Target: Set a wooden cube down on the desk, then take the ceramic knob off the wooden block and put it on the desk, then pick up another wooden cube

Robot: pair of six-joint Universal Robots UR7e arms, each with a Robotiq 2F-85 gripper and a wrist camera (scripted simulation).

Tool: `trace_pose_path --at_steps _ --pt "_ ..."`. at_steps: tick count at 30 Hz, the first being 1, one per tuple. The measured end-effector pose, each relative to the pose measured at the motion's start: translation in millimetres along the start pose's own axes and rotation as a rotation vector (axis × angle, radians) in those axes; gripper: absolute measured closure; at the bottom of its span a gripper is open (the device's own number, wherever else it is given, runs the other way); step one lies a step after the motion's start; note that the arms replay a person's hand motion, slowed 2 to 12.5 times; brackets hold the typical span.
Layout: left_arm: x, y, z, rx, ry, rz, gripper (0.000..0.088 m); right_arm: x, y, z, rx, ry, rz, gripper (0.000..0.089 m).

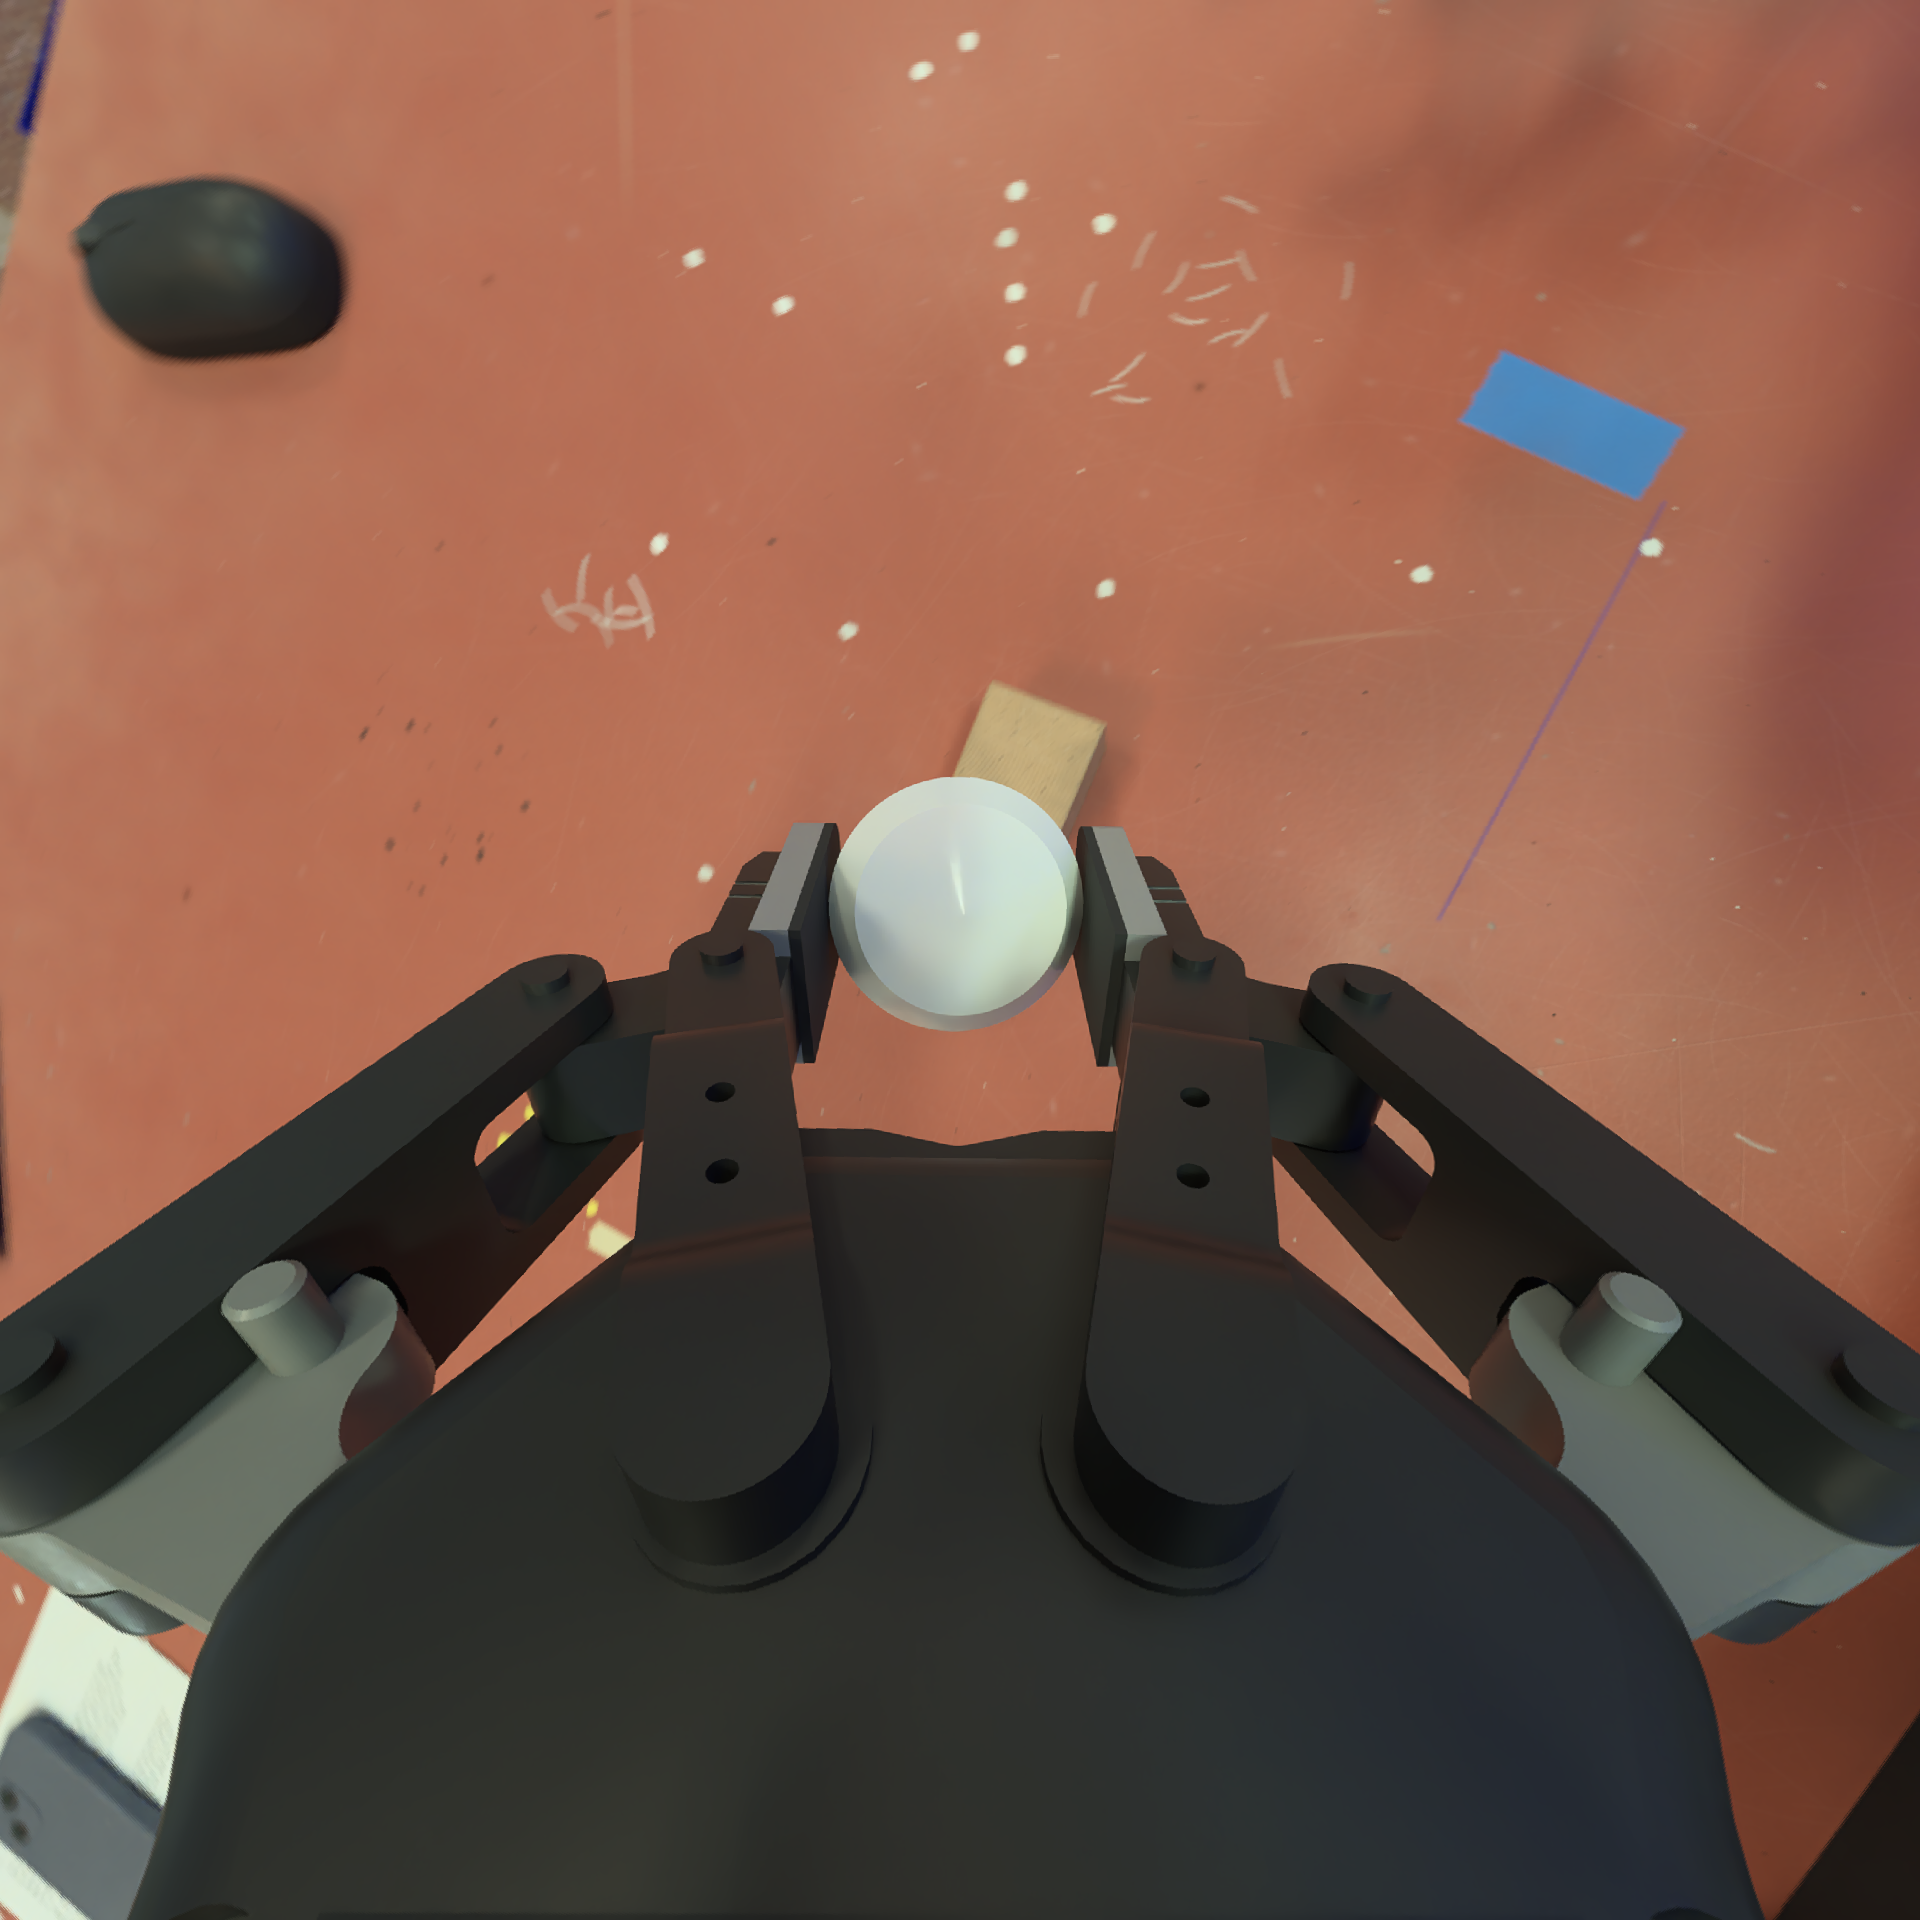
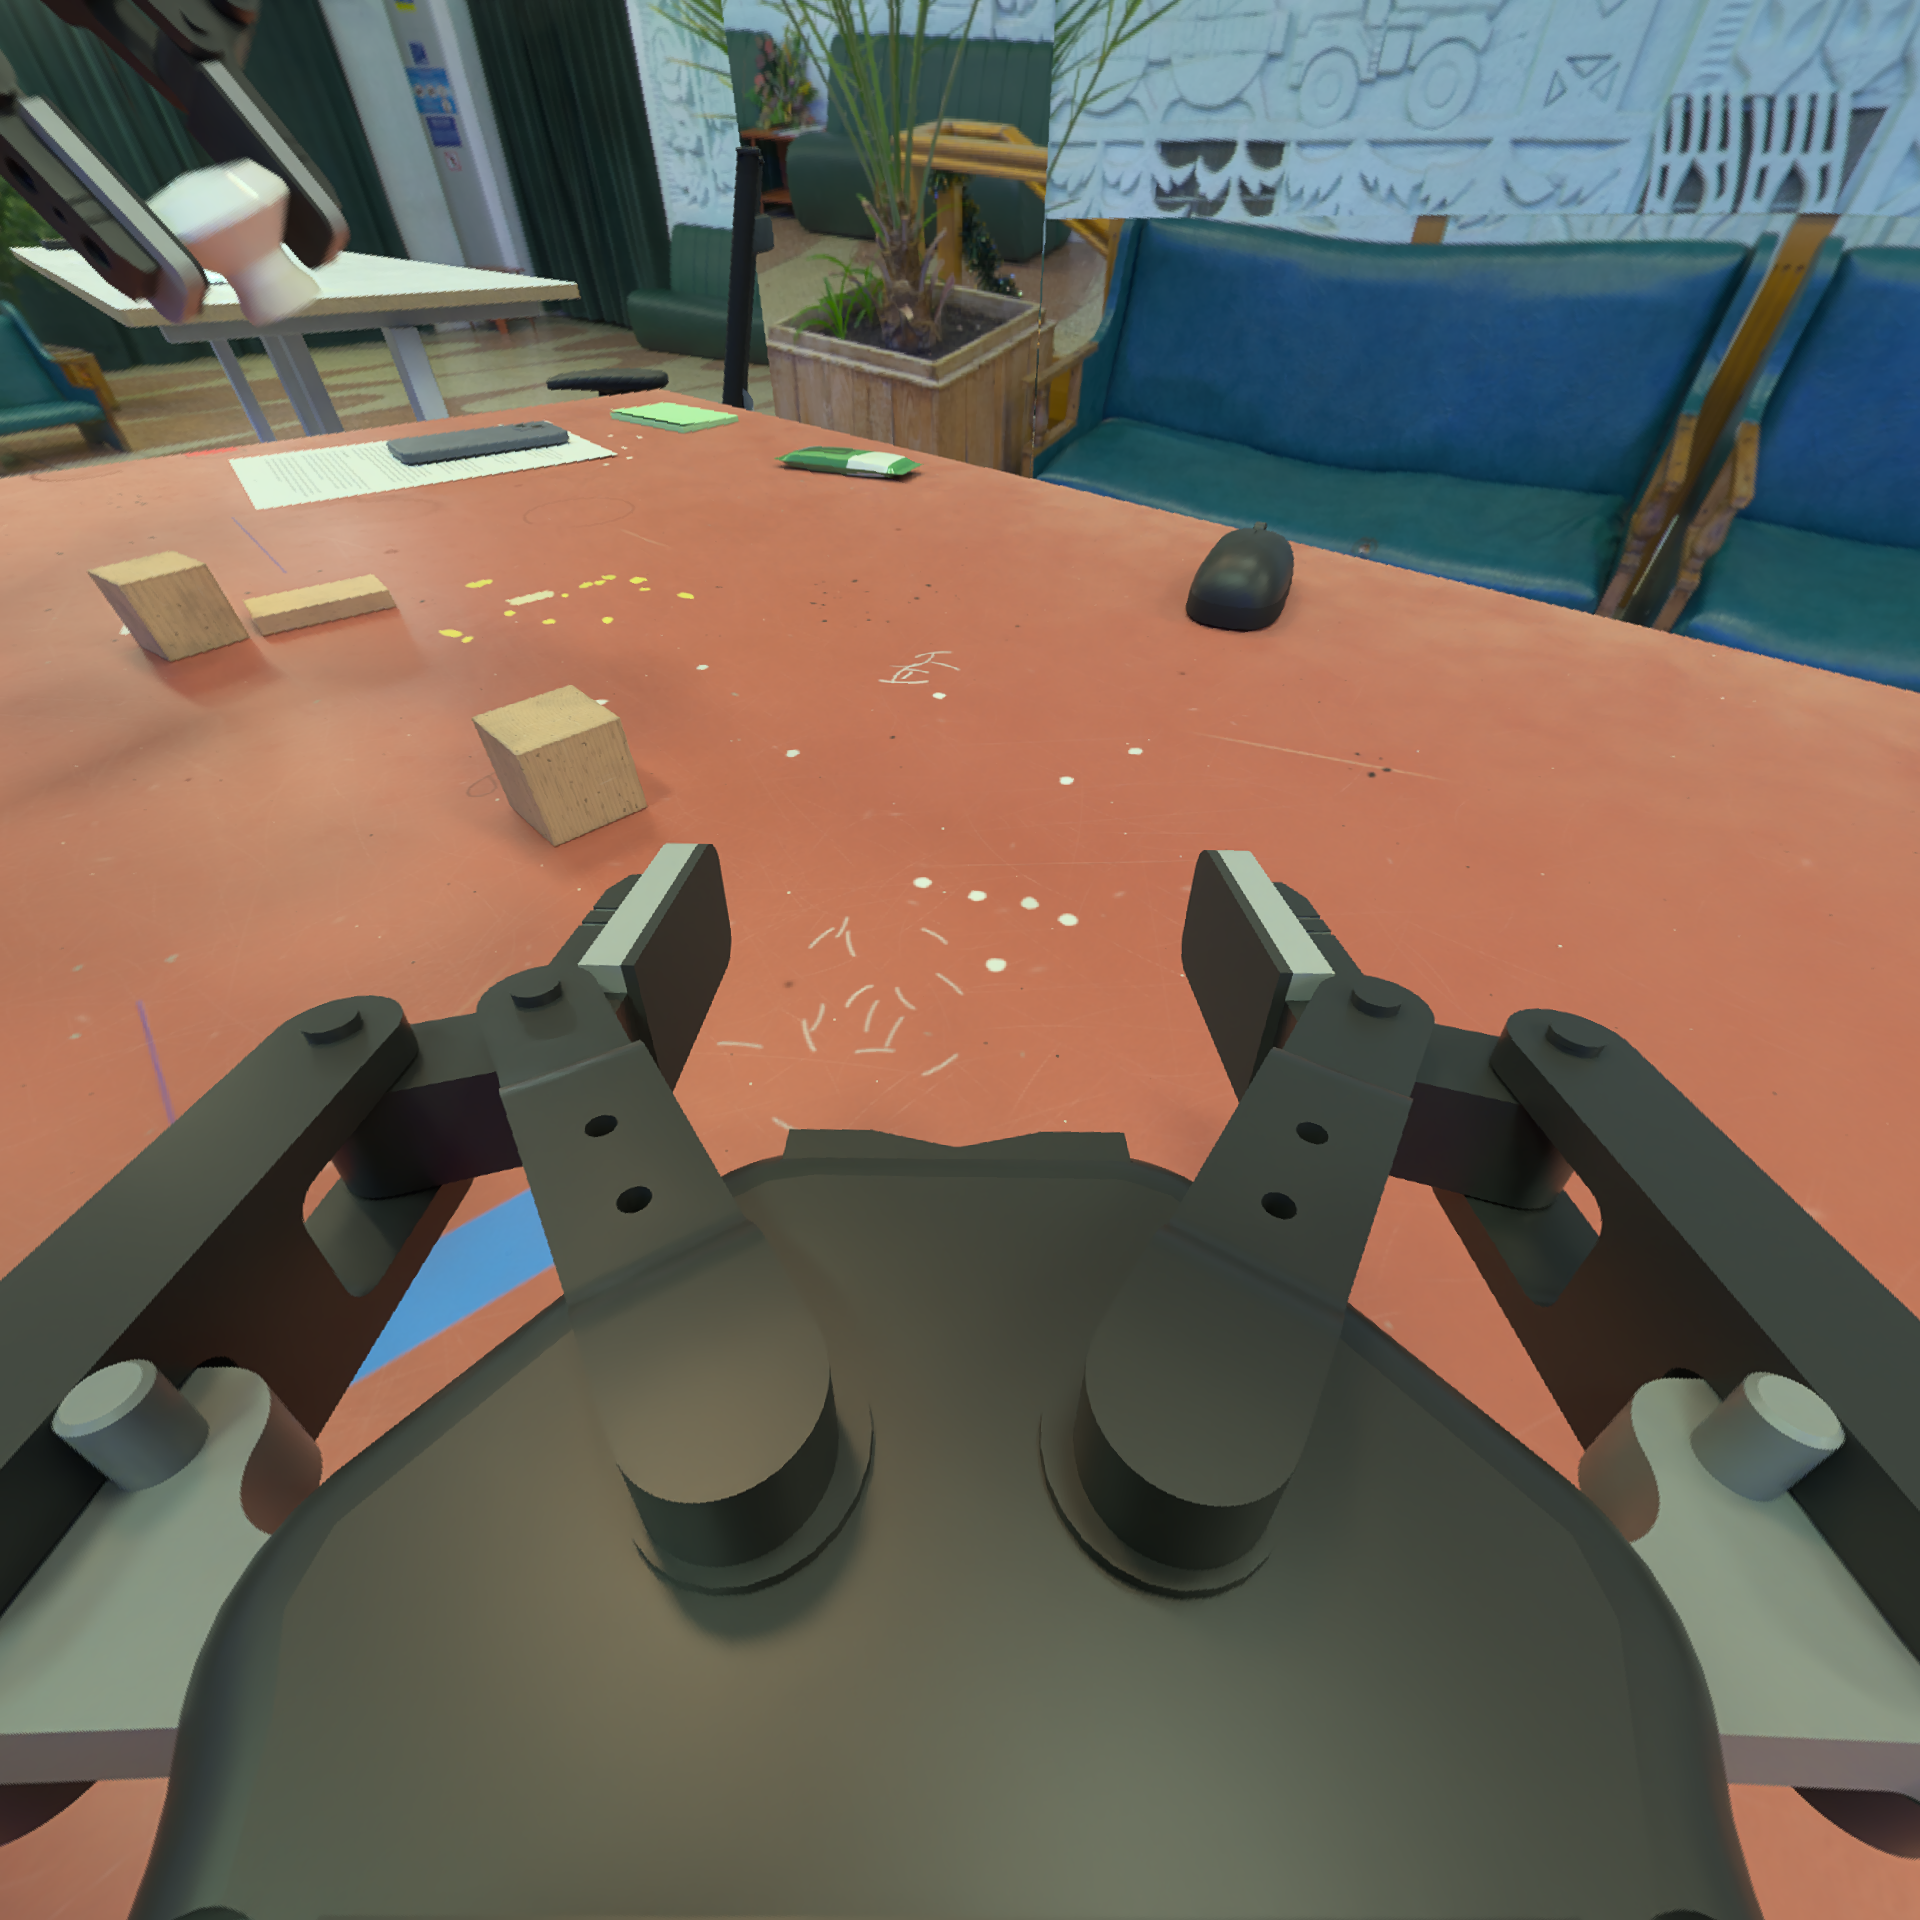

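My left gripper (image 1: 956, 914) is shut on the white ceramic knob (image 1: 954, 902) and holds it high above the desk; it also shows at the top left of the right wrist view (image 2: 244, 239). A flat wooden block (image 1: 1034, 746) lies on the desk and shows in the right wrist view (image 2: 317, 605). One wooden cube (image 2: 561, 764) stands on the desk below the knob, to the front left of my right gripper (image 2: 956, 935), which is open and empty above the desk. A second wooden cube (image 2: 171, 605) stands next to the flat block.
A black computer mouse (image 2: 1242, 580) lies near the desk's far edge, also in the left wrist view (image 1: 213, 268). A phone (image 2: 478, 442) on a paper sheet, a green notepad (image 2: 673, 418) and a green packet (image 2: 850, 462) lie at the back. Blue tape (image 1: 1571, 424) marks the desk.
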State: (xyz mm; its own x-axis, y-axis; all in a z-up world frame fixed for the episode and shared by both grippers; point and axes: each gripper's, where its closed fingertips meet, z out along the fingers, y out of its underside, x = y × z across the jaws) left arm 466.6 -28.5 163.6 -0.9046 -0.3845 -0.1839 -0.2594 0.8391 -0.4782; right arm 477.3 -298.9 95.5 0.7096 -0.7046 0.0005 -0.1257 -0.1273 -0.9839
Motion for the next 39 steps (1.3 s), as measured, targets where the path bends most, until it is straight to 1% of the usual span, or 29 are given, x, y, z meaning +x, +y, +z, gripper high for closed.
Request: trace_pose_path --at_steps 4,7,12,16,21,26,34,39 --pt "18.8 -23.2 27.8 -0.023 0.082 0.105 0.0482 -0.6 -1.7 -1.3 0.011 -0.007 -0.008 0.0129" --pt "31.7 -36.8 47.3 -0.037 0.146 0.171 0.0482 -2.0 -3.9 -2.7 0.024 -0.017 -0.017 0.013" --pt "48.6 -53.8 77.0 -0.058 0.233 0.245 0.0482 -4.4 -8.8 -5.7 0.052 -0.031 -0.034 0.013" --pt "58.8 -63.3 97.7 -0.077 0.283 0.291 0.0482 -4.9 -12.3 -8.3 0.072 -0.032 -0.048 0.013" --pt "66.3 -70.3 119.8 -0.107 0.313 0.333 0.0482 -3.6 -15.8 -10.9 0.093 -0.027 -0.055 0.0132" --pt "72.2 -75.6 137.1 -0.124 0.33 0.37 0.0482 -0.5 -17.7 -12.7 0.105 -0.021 -0.045 0.0135" --pt "76.5 -78.2 157.9 -0.153 0.341 0.411 0.0482 5.2 -19.5 -15.0 0.115 -0.011 -0.016 0.0135" --pt "77.5 -76.8 168.0 -0.171 0.346 0.422 0.0482 7.6 -20.7 -16.5 0.123 -0.004 -0.005 0.0136"
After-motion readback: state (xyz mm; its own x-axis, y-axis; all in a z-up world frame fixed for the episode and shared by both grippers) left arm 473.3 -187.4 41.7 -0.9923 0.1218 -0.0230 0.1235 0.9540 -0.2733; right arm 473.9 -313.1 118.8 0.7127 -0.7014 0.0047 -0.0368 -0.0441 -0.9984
